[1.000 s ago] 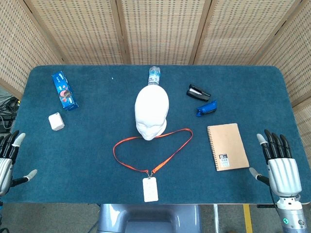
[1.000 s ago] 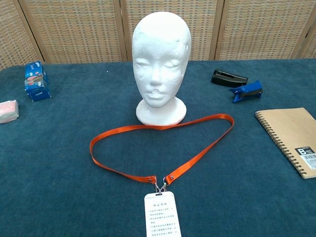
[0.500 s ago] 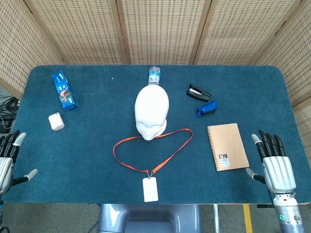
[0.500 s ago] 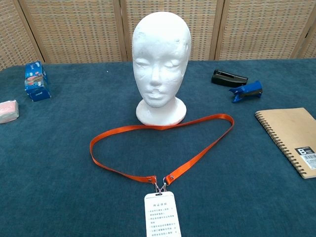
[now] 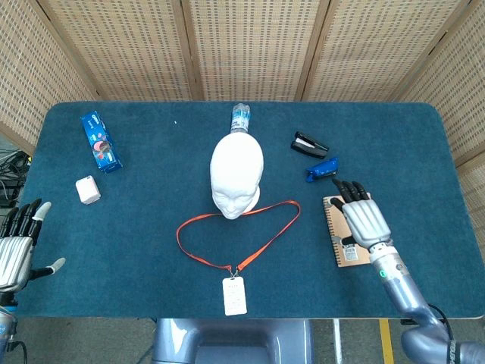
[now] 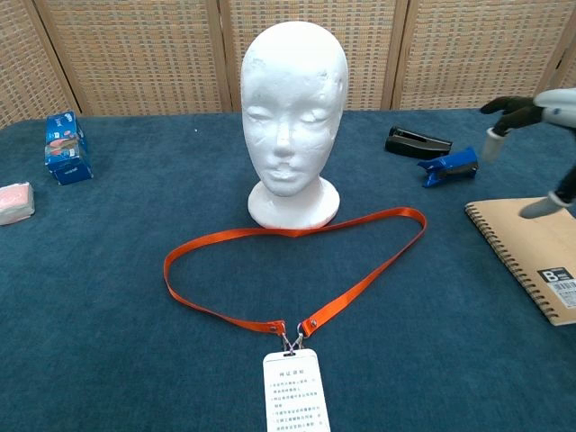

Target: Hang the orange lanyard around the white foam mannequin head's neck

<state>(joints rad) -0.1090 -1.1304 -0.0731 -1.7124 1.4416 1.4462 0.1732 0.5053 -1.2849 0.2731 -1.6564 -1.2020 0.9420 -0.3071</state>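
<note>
Now, on the blue bench [image 5: 424, 152], the white foam mannequin head [image 5: 236, 174] stands bare-necked; my right hand [image 5: 365, 220], fingers spread and empty, has swung in over the notebook [image 5: 356, 250] toward the orange lanyard [image 5: 250, 243] lying flat

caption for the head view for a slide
Right hand open above the notebook, orange lanyard lying before the foam head.

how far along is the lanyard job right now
Nothing is done yet: the orange lanyard lies flat on the table, its loop touching the base of the white foam mannequin head, not around the neck. In hand: the right hand hovers open above the notebook; the left hand is open at the table edge. Left: grasp the loop, lift it over the head.
</note>
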